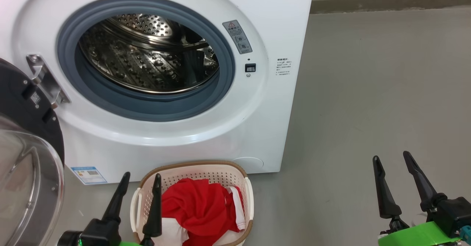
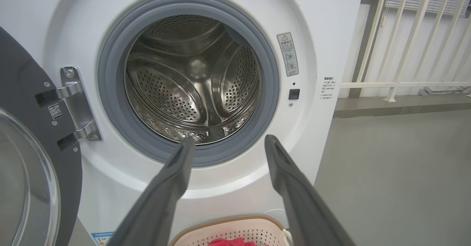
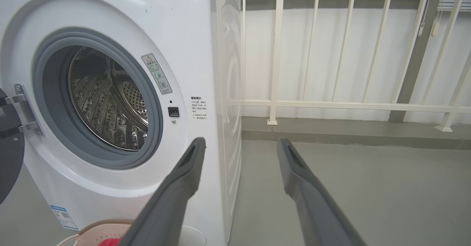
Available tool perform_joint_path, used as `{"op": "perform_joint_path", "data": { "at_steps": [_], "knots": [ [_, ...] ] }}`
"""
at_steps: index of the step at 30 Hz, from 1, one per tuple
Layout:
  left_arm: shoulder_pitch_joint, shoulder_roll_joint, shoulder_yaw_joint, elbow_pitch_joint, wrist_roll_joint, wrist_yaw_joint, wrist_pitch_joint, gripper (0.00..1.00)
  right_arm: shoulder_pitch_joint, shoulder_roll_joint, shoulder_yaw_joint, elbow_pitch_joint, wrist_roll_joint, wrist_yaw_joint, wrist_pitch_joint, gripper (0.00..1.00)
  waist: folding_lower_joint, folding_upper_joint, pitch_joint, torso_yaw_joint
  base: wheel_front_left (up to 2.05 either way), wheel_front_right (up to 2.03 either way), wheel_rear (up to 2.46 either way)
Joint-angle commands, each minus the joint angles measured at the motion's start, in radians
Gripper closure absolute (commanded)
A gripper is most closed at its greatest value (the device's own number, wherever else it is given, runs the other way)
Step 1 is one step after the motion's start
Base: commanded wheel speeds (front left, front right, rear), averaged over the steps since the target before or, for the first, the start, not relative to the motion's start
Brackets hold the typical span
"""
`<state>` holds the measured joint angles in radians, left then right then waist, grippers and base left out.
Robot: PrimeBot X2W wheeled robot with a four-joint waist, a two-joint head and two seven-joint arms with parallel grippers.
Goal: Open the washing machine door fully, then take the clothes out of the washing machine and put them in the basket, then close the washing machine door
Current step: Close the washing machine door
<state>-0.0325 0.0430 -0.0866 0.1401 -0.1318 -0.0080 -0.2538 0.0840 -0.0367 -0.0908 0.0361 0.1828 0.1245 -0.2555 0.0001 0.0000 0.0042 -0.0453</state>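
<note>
The white washing machine (image 1: 279,25) stands before me with its steel drum (image 1: 147,54) bare. Its door (image 1: 25,157) hangs swung open at the left, black rim and glass bowl facing me. On the floor in front sits the cream basket (image 1: 206,167), holding the red and white clothes (image 1: 198,209). My left gripper (image 1: 142,176) is open just over the basket's left rim, nothing between its fingers. Out to the right, above bare floor, my right gripper (image 1: 392,157) is open and holds nothing. The left wrist view looks straight into the drum (image 2: 191,80) past the open fingers (image 2: 173,172).
Grey floor (image 1: 368,91) spreads to the right of the machine. A white railing (image 3: 331,104) and a low kerb run behind it along the wall. The door's hinge bracket (image 1: 46,78) juts out at the machine's left.
</note>
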Motion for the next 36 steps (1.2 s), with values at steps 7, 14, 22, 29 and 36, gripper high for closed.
{"op": "perform_joint_path", "data": {
  "at_steps": [7,14,22,29,36],
  "knots": [
    [-0.012,0.008,0.035,-0.029,0.007,0.009,-0.008,0.00,-0.011,-0.013,0.016,-0.028,-0.009,0.006,-0.006,0.00,-0.0001,0.0000,0.001,-0.001,-1.17,1.17,0.00],
    [-0.010,0.008,0.033,-0.030,0.009,0.006,-0.008,0.00,-0.007,-0.013,0.017,-0.030,-0.008,0.006,-0.006,0.00,-0.0001,0.0000,-0.003,0.002,-1.87,1.87,0.00],
    [-0.010,0.011,0.024,-0.032,0.022,0.001,-0.008,0.00,-0.007,-0.013,0.019,-0.031,-0.010,0.006,-0.006,0.00,-0.0001,0.0000,-0.004,0.007,-1.02,1.02,0.00],
    [-0.011,0.010,0.025,-0.027,0.035,0.017,-0.008,0.00,-0.004,-0.013,0.020,-0.032,-0.010,0.006,-0.006,0.00,-0.0001,0.0000,-0.006,0.010,-0.09,0.09,0.00],
    [-0.017,0.010,0.029,-0.031,0.045,0.034,-0.008,0.00,-0.005,-0.013,0.025,-0.031,-0.011,0.006,-0.006,0.00,-0.0001,0.0000,-0.004,0.029,0.00,0.00,0.00]
  ]
}}
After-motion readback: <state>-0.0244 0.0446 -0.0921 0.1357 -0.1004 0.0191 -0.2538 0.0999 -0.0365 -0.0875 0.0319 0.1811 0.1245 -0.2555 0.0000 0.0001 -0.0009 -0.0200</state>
